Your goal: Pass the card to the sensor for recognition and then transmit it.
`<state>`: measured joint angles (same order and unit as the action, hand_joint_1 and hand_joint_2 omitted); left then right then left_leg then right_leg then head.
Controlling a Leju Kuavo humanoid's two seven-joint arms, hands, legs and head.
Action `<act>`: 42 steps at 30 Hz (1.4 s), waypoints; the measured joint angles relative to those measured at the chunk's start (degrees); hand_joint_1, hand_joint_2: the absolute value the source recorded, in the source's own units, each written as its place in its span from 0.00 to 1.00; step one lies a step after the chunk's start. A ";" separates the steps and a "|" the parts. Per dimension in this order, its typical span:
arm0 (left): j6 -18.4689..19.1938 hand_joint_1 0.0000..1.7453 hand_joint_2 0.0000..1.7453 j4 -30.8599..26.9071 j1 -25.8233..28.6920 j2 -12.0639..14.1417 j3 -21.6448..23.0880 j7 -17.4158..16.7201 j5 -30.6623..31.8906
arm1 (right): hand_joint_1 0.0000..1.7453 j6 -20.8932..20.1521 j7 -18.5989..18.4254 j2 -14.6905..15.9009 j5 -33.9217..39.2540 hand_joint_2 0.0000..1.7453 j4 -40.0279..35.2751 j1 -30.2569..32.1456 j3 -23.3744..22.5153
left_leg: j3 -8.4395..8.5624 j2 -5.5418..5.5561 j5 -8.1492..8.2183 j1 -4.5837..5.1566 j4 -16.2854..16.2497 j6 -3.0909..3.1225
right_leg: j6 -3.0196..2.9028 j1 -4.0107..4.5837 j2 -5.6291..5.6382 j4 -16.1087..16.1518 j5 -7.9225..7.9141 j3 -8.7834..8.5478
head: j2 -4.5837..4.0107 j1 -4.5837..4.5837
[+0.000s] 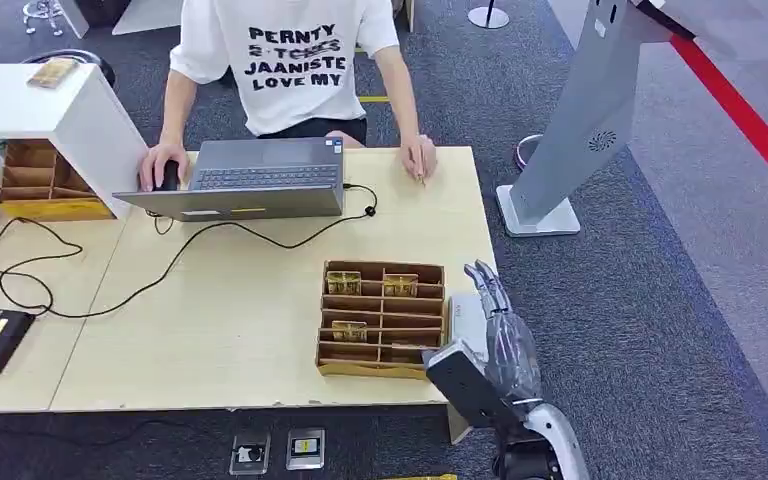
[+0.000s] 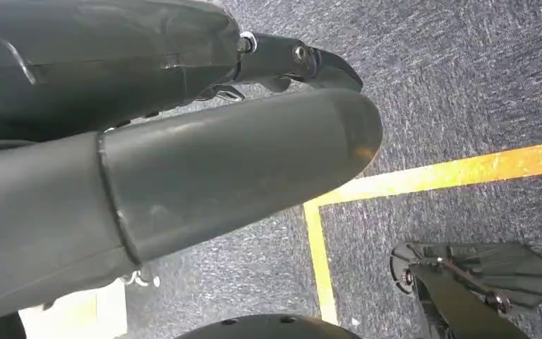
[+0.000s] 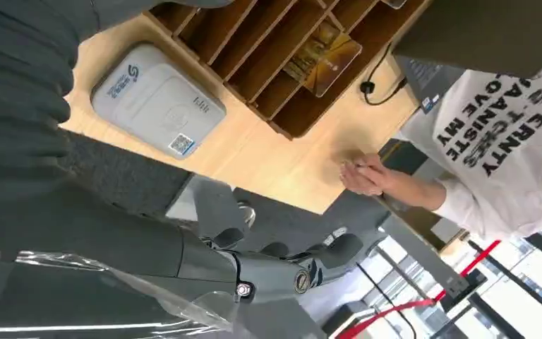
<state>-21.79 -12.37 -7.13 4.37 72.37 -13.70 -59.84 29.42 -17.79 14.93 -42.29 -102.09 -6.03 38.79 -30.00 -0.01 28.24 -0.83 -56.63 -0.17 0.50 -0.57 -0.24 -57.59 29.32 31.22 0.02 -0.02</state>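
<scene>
The right hand hangs past the table's right-hand edge, fingers stretched out straight and a little apart, holding nothing; its fingertips in the right wrist view reach over the grey carpet. Just beside the palm, on the table corner, lies one flat grey sensor with a small printed code square on it. On the far side of the sensor from the hand stands one brown slotted card tray; three gold cards can be counted in it, two in the back row and one in a middle slot. Further out from the hand one person in a white printed shirt sits at one grey laptop, a hand on the table edge. A second brown tray sits under a white shelf far across the table, with a black cable looping between. Open carpet lies to the hand's outer side, up to one grey kiosk stand and a red barrier belt. The left hand hangs over carpet marked with yellow lines; whether its fingers are spread or curled I cannot tell.
</scene>
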 joint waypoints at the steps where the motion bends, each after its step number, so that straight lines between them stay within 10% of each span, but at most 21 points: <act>1: 0.00 0.00 0.00 0.00 0.00 0.00 0.00 0.00 -0.02 | 0.00 -0.13 -0.20 0.00 -0.53 1.00 0.00 -0.01 0.05 | 0.00 0.00 0.00 0.00 0.00 0.00 | 0.00 0.00 0.00 0.00 0.00 0.00 | 0.00 0.00; 32: -0.85 0.00 0.00 -0.17 -0.13 0.22 0.04 -0.96 -0.79 | 0.00 -10.75 -4.20 -0.11 -17.86 1.00 2.21 -2.91 7.11 | -0.01 0.01 0.00 0.00 0.00 0.00 | 0.00 0.00 -0.01 0.00 0.00 -0.01 | 0.00 0.00; 36: -0.85 0.00 0.00 -0.28 -0.13 0.22 0.07 -0.96 -0.79 | 0.20 -10.91 -4.33 -0.22 -18.43 1.00 3.28 -3.39 7.54 | -0.01 0.01 0.00 0.00 0.00 0.00 | 0.00 0.00 -0.01 0.00 0.00 -0.01 | 0.00 0.00; 42: -0.90 0.00 0.00 -0.28 -0.13 0.22 0.09 -0.96 -0.55 | 0.21 -11.15 -5.33 -0.24 -19.61 1.00 4.87 -3.60 8.13 | 0.00 0.01 0.00 0.00 0.00 0.00 | 0.00 0.00 -0.01 0.00 0.00 0.00 | 0.00 0.00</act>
<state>-22.69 -12.66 -7.26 4.59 72.46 -14.67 -60.39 18.27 -23.13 14.69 -61.90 -97.22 -9.63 46.93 -30.00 0.00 28.24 -0.83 -56.63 -0.17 0.49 -0.57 -0.25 -57.59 29.32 31.21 0.02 -0.02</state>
